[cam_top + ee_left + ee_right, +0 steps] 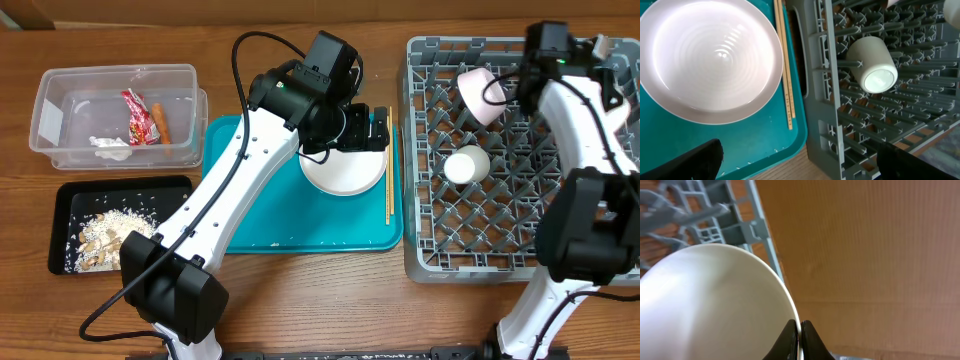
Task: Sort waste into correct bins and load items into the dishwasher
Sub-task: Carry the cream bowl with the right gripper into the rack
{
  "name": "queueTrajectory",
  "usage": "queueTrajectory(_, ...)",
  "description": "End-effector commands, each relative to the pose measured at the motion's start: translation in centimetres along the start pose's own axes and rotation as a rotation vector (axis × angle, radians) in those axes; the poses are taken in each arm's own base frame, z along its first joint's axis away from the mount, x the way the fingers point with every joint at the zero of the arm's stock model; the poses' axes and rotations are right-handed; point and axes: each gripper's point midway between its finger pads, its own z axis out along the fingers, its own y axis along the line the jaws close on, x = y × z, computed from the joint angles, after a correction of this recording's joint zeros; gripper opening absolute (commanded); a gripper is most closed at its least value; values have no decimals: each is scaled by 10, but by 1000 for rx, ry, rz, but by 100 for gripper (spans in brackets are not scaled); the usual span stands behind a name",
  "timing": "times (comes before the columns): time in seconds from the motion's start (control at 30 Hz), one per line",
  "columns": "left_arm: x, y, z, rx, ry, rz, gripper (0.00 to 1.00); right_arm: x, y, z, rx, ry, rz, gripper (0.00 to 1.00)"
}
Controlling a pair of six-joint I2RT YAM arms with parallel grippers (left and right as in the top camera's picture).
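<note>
Items are listed from the robot's side of the tabletop outward. All positions refer to the teal tray.

1. Left of the teal tray, near side: the black tray holds the food scraps. This waste is judged sorted.
2. On the teal tray, right half: the plate and the chopsticks are not yet loaded. The chopsticks lie flat just beside the plate's right rim. The left tool hovers over the plate, fingers spread wide, holding nothing.
3. Left of the teal tray, far side: the clear tub contains the wrapper, the carrot piece and the tissue. No loose waste is visible, so sorting is judged complete.
4. Right of the teal tray: the dish rack. The cup lies on its side among the pegs. Farther back, one bowl hangs tilted over the rack. The right tool is pinching its rim and has not released it. A second bowl leans in the rack's far left part, behind the cup.

Obstructions: the left arm crosses the teal tray diagonally. The chopsticks sit between the plate and the tray's raised lip, close to the rack wall, which likely leaves little finger room.
</note>
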Motion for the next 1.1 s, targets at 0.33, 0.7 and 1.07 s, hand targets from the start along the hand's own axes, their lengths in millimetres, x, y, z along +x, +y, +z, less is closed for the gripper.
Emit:
queueTrajectory(0.33, -6, -6, -11, 9, -38, 17, 100, 11, 75, -37, -367, -19, -169, 28)
queueTrajectory(0.7, -6, -6, -11, 9, -37, 17, 100, 2, 93, -61, -432, -76, -178, 47)
queueTrajectory(1.07, -6, -6, -11, 9, -38, 17, 100, 1, 107, -77, -501, -100, -194, 84)
